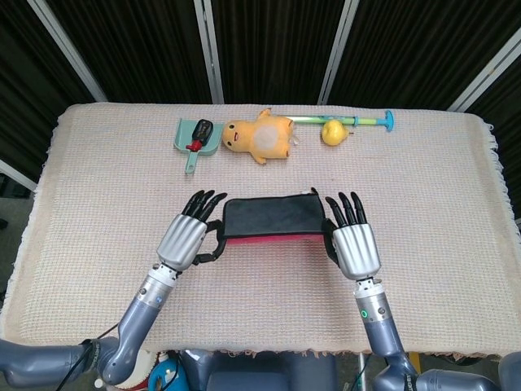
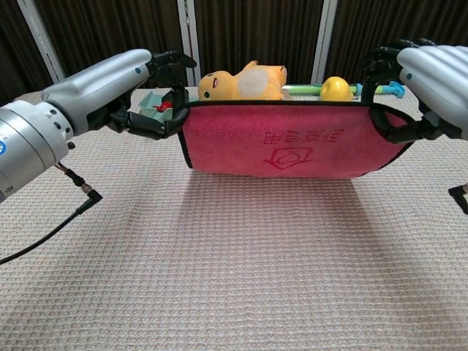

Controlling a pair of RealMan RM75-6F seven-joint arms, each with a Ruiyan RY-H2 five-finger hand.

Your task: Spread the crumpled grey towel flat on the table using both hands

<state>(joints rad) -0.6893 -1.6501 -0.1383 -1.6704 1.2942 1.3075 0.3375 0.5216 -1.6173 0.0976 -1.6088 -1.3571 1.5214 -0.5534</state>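
Holding the towel (image 2: 281, 142), a rectangular cloth dark grey on one face and red on the other with a black hem, I have it stretched taut in the air above the beige woven surface (image 2: 234, 278). My left hand (image 1: 189, 236) pinches the towel's left corner; my right hand (image 1: 354, 244) pinches its right corner, the other fingers of both spread forward.

As I judge it, the risks run like this. On the left, the pinch looks shallow, so a tug could slip that corner and let the towel fold back on itself. If I lower unevenly, the hanging lower edge could land first and roll under. Beyond the towel sit a teal dustpan (image 1: 194, 134), a yellow plush toy (image 1: 259, 137) and a yellow ball (image 1: 331, 132); laying it forward could drape over them.
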